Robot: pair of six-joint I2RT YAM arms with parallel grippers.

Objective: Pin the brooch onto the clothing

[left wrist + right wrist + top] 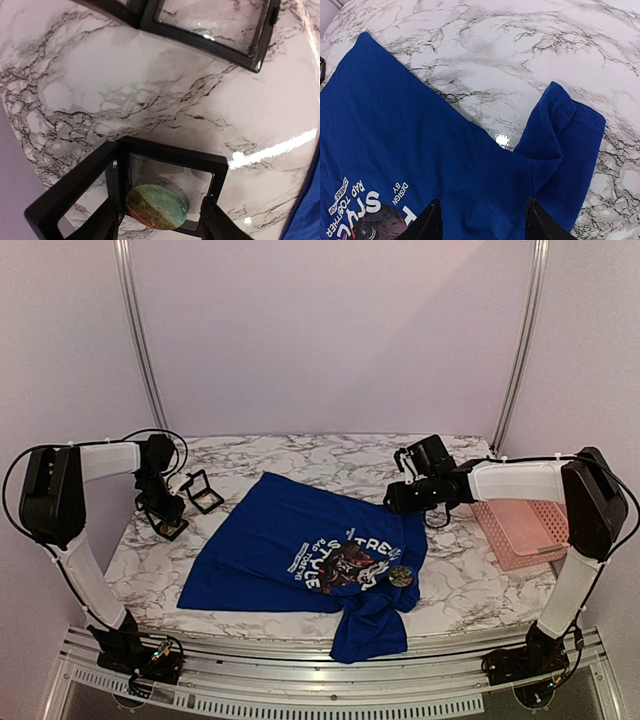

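Note:
The clothing, a royal-blue T-shirt [290, 540] with a panda print, lies spread on the marble table [330, 455]. A small dark round brooch [403, 576] rests on it just right of the print. In the left wrist view a round greenish-gold brooch [156, 206] sits inside an open black box [175, 157]. My left gripper [160, 205] is open, its fingers [107, 222] standing either side of that box [170, 528]. My right gripper [482, 220] hovers open over the shirt's [420, 150] upper part near a sleeve, holding nothing.
A second open black box [203, 492] [215, 30] lies just beyond the first. A pink basket [520, 530] stands at the table's right edge. A sleeve of the shirt hangs over the near edge [370, 635].

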